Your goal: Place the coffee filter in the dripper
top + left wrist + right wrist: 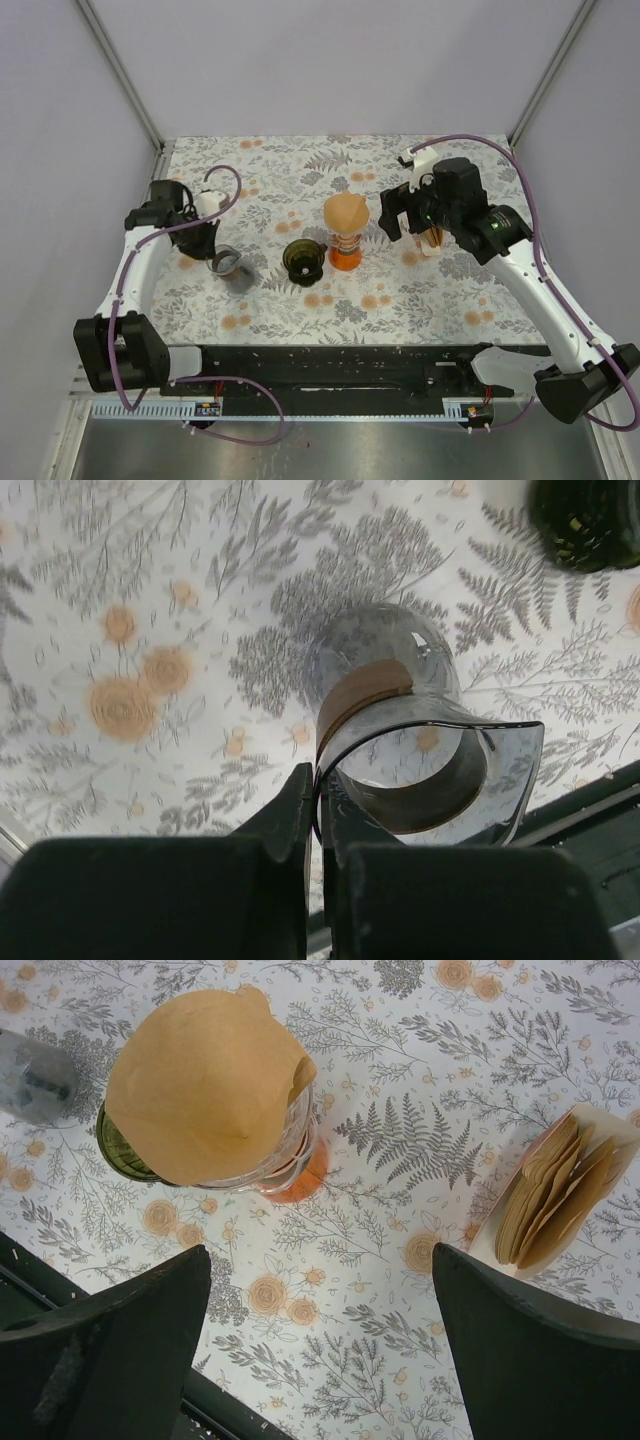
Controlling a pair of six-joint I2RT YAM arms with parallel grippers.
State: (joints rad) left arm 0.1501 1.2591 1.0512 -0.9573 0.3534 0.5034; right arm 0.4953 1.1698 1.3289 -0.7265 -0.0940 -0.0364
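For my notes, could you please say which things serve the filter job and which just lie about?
Job: coffee filter, clear dripper under it, filter stack.
About: glass carafe in left gripper, dark green vessel.

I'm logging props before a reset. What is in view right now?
coffee filter: one, tan, on top of the clear ribbed stand
clear ribbed stand: one, orange base, mid-table
dark green dripper: one, left of the stand
glass carafe: one, smoky grey with a brown band, left side
spare filters: one stack, tan, in a white holder, right side
tablecloth: one, floral
left gripper: shut on the carafe rim
right gripper: open, holding nothing
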